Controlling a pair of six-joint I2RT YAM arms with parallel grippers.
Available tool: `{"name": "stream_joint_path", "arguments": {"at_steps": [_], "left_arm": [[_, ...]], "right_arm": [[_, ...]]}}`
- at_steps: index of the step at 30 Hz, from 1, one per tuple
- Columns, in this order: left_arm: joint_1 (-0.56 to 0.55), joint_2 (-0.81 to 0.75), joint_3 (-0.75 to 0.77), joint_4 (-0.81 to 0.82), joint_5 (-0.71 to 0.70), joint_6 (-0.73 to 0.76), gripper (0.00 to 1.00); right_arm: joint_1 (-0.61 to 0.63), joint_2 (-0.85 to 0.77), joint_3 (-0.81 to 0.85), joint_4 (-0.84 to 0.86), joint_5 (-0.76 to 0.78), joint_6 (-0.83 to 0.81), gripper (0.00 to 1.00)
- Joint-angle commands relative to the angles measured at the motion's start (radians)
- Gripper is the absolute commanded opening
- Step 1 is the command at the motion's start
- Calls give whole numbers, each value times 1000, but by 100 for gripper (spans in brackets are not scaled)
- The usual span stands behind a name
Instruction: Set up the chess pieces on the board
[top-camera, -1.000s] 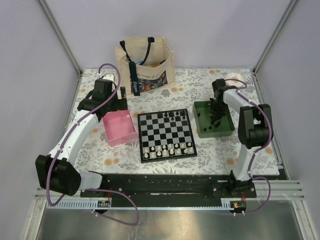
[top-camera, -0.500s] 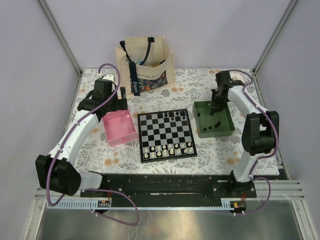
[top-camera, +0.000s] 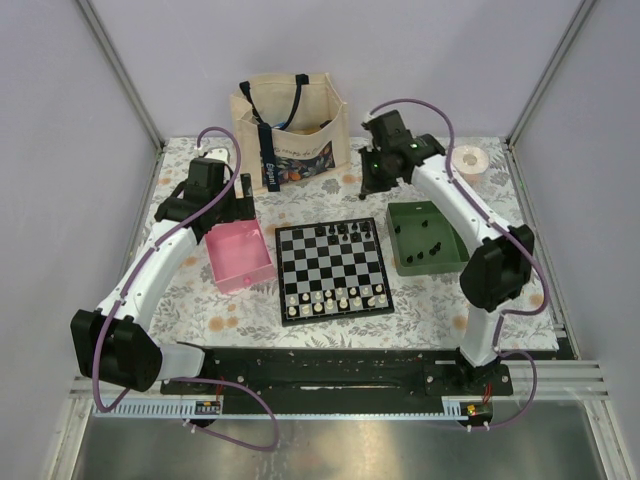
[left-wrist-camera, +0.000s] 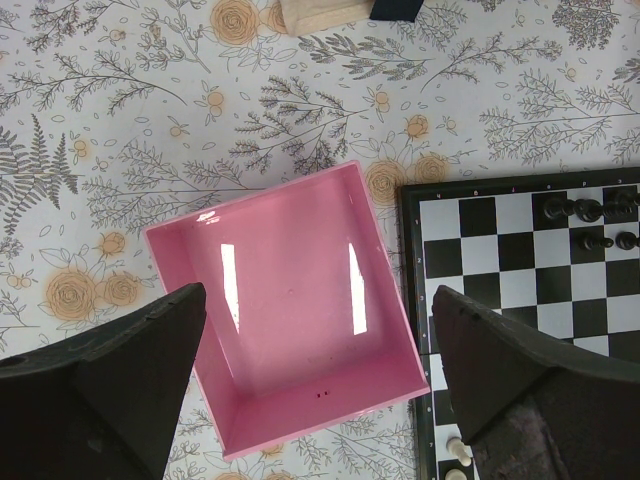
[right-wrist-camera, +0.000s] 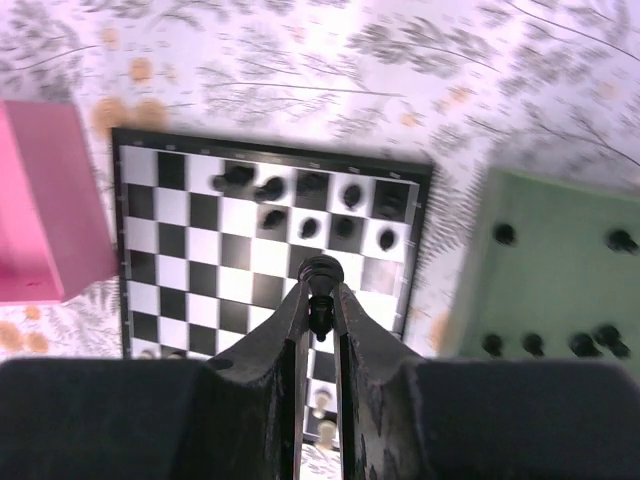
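My right gripper (right-wrist-camera: 320, 290) is shut on one small black chess piece (right-wrist-camera: 321, 266), held in the air above the board (right-wrist-camera: 260, 250). From the top, this gripper (top-camera: 371, 184) hangs behind the board's (top-camera: 333, 268) far right corner. Several black pieces (top-camera: 345, 232) stand on the two far rows, also visible from the wrist as blurred black pieces (right-wrist-camera: 310, 185). More black pieces (top-camera: 430, 250) lie in the green tray (top-camera: 400, 215). My left gripper (left-wrist-camera: 320, 400) is open and empty above the pink tray (left-wrist-camera: 290, 330).
White pieces (top-camera: 335, 297) line the board's near rows. The pink tray (top-camera: 240, 258) sits left of the board, the green tray (right-wrist-camera: 560, 280) right of it. A cloth tote bag (top-camera: 290, 125) stands at the back, and a tape roll (top-camera: 467, 158) lies at the back right.
My right arm rose out of the green tray and swung left to behind the board's far right corner, still shut on the piece. The left arm has not moved.
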Motion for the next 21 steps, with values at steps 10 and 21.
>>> {"name": "stream_joint_path", "arguments": {"at_steps": [10,21], "left_arm": [[-3,-141,-49,84,-62,-7,99],[-3,-146,-52,81,-81,-5,99]], "right_arm": [[254,393,520,-189,16,-19,0],[310,498,645,-225,18,-44,0]]}}
